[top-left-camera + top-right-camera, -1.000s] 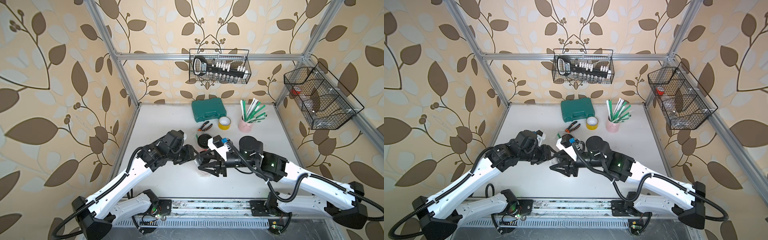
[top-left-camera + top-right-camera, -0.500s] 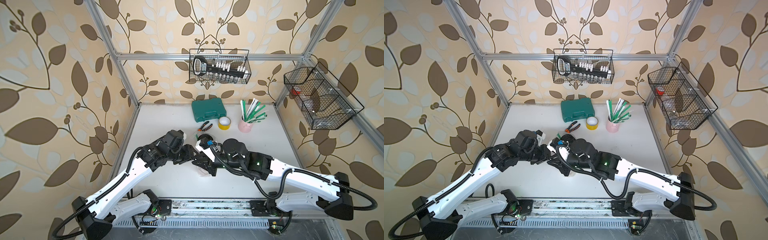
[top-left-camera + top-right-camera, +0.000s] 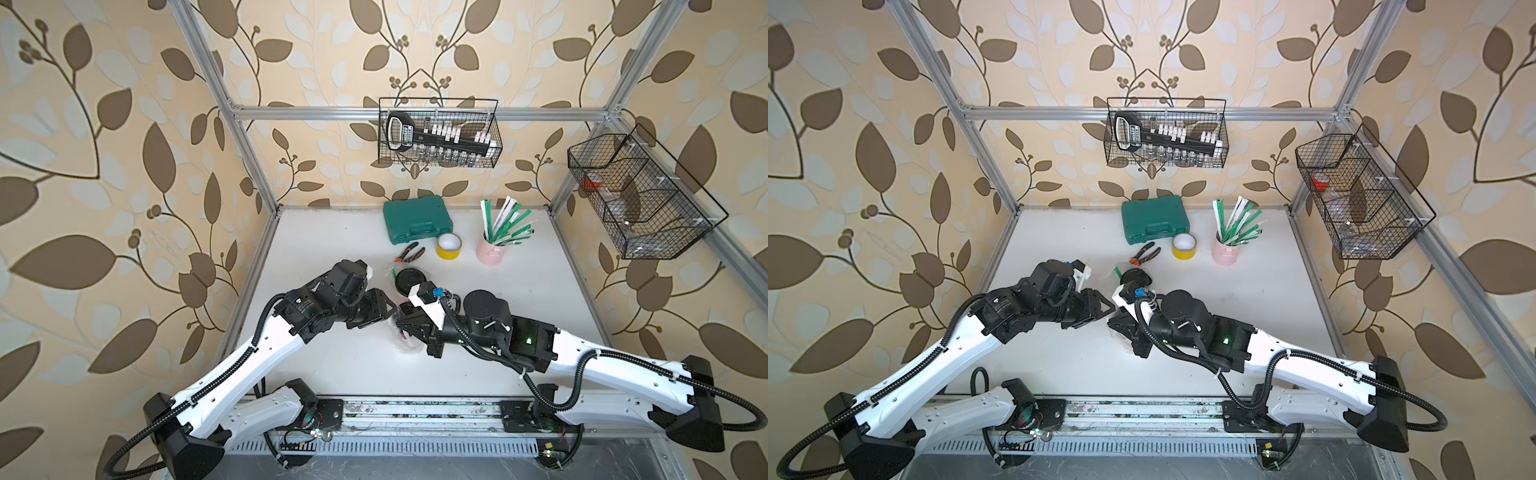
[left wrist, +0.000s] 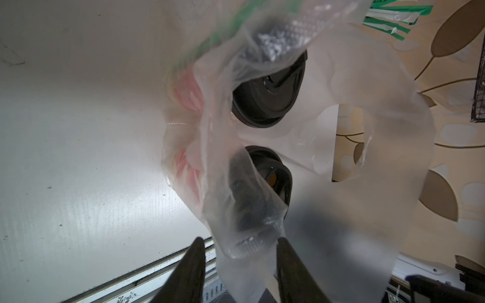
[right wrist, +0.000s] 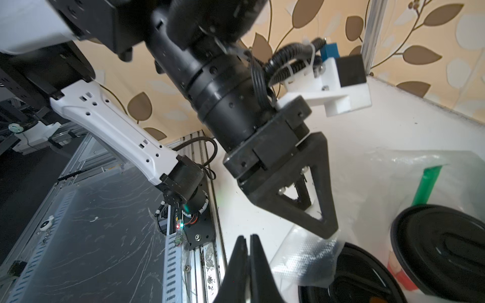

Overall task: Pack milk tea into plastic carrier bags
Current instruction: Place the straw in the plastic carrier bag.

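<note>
While right gripper (image 5: 248, 237) sits closed, left gripper (image 4: 238, 240) gapes around clear crinkly plastic bag (image 4: 217, 118) film. I'd pinch it above 2 black-lidded red cups (image 4: 265, 107).

1. Milk tea: two tall red paper cups with black domed lids; both upright inside the bag; the far cup (image 3: 409, 279) shows its lid in a top view; the near cup (image 4: 273, 175) stands at its 6 o'clock, apparently just beside it.
2. Carrier bag (image 4: 380, 118): thin, clear, crinkly; wrapped around both cups, mouth open upward, handle loop raised above the lids; slack folds bunch at the cups' 6 o'clock.
</note>
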You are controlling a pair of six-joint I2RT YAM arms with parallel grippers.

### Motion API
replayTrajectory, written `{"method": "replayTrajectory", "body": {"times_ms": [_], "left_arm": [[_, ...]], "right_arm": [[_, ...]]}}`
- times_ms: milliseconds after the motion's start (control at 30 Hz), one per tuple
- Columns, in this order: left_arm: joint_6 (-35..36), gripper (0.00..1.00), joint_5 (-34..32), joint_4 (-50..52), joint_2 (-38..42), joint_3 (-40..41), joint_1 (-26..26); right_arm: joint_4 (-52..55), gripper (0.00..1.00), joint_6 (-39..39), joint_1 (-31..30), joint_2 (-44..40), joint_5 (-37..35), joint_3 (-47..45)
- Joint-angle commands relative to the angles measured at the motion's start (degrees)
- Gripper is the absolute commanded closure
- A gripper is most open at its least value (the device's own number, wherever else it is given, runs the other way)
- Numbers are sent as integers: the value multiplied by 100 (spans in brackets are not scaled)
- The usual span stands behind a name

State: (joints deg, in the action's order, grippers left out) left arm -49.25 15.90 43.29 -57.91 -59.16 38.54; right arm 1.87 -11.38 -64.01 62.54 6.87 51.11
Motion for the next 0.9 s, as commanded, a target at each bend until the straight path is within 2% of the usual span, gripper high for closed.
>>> {"method": "replayTrajectory", "body": {"times_ms": [0,67,167,267,433,567,733,800,867], "left_arm": [[83,55,-67,-92,44,-71,-39],[83,55,-64,-83,43,-70,-40],[85,55,-77,-75,52,-61,-36],[91,55,-55,-62,58,-70,-40],[118,55,-87,-37,69,-87,-40],[100,55,-66,-57,61,-72,-40],[118,55,-77,-38,52,-70,-47],[118,55,-80,-39,52,-72,-48],[127,55,-82,-37,52,-70,-43]], "right_arm": [[-493,93,-183,-21,-94,-192,-218],[-638,91,-270,-17,-158,-245,-381],[-779,82,-424,-22,-194,-253,-536],[-450,76,-431,-22,-203,-333,-335],[-4,79,-251,-21,-253,-437,3],[85,75,-232,-26,-53,-2,95],[98,74,-183,-94,116,-131,199],[103,69,-128,-94,156,-1,247],[113,72,-119,-93,196,22,267]]}}
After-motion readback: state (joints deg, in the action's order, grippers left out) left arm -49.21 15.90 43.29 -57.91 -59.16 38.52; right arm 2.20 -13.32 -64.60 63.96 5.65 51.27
